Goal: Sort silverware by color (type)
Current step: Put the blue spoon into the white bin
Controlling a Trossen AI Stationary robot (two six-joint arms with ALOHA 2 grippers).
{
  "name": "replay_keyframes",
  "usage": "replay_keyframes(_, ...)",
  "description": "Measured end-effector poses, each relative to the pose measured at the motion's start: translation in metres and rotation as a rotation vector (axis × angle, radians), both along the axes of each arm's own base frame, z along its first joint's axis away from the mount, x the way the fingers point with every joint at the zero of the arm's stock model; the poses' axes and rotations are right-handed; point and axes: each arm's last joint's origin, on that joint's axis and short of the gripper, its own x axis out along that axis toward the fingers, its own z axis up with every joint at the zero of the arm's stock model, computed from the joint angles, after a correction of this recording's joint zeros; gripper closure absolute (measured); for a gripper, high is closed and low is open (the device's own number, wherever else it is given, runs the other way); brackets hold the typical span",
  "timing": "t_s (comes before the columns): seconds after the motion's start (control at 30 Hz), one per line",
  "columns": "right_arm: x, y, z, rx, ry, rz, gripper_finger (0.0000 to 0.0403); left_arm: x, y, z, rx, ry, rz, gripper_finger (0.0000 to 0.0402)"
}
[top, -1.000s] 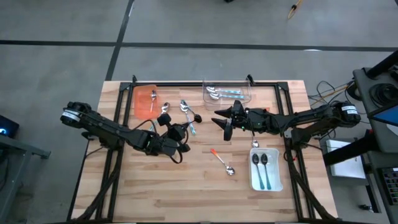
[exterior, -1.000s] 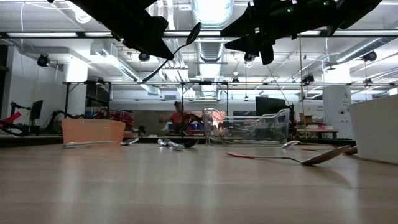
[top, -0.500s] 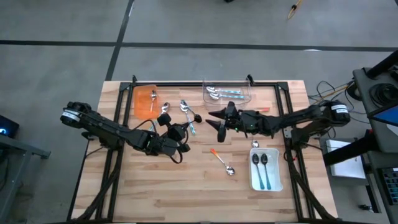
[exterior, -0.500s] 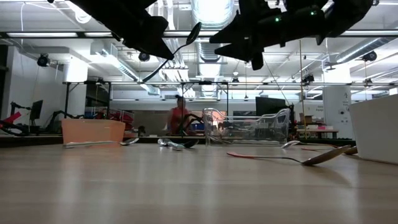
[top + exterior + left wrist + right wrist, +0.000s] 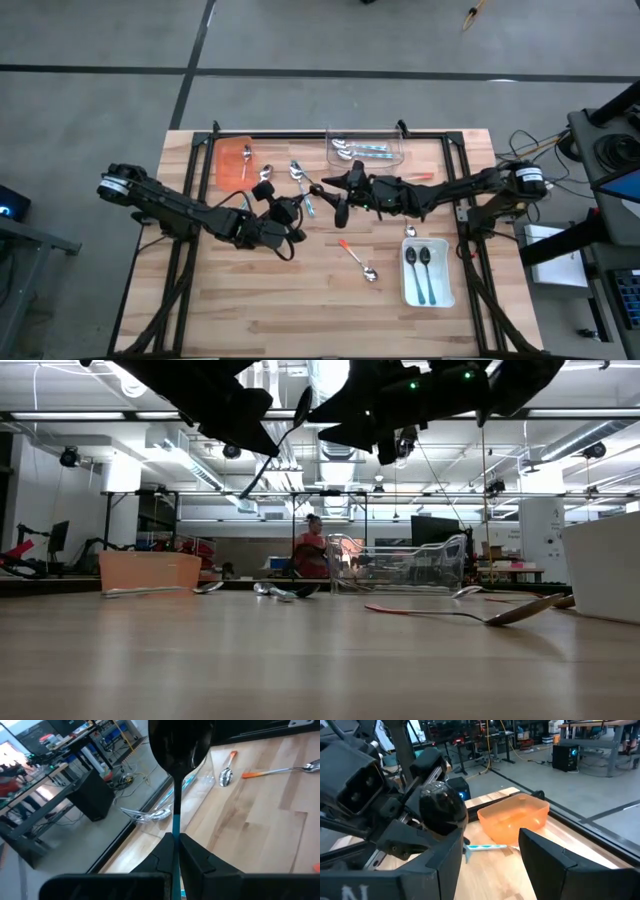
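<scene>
My left gripper (image 5: 296, 212) is raised above the table's middle, shut on a teal-handled spoon (image 5: 176, 815) whose bowl (image 5: 316, 188) points up and toward the right arm. My right gripper (image 5: 332, 198) is open, level with that bowl, with the tip of one finger by it. The bowl (image 5: 442, 807) shows dark close by one right finger (image 5: 445, 852). In the low view both grippers (image 5: 240, 410) (image 5: 370, 430) hang high and the spoon (image 5: 275, 455) slants up between them. An orange-handled spoon (image 5: 357, 259) lies flat on the table. My left gripper pinches the spoon's teal handle (image 5: 176, 827) between its two fingers, which lie along the handle. The spoon is lifted clear and slants upward out of the fingertips, bowl end (image 5: 177, 745) free. My right gripper: whether its finger touches the bowl I cannot tell.
The orange tray (image 5: 225, 165) near the far left holds one spoon. A clear tray (image 5: 396, 152) at the far edge holds teal spoons, and a white tray (image 5: 447, 290) at the near right holds two. Loose spoons (image 5: 300, 175) lie beside the orange tray. A person moves in the room behind.
My right gripper has moved toward the table's left, open all the while, up to the bowl of the spoon that my left gripper holds. The left gripper and the spoon have stayed still.
</scene>
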Motion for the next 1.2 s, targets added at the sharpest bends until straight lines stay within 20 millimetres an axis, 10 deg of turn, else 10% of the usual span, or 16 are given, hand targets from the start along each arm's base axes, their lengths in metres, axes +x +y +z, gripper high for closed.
replay_keyframes(1.2,0.010,-0.001,0.009,-0.059,-0.123,-0.032,0.0218,-0.003,0.011,0.002,0.053,-0.110,0.228,0.0401)
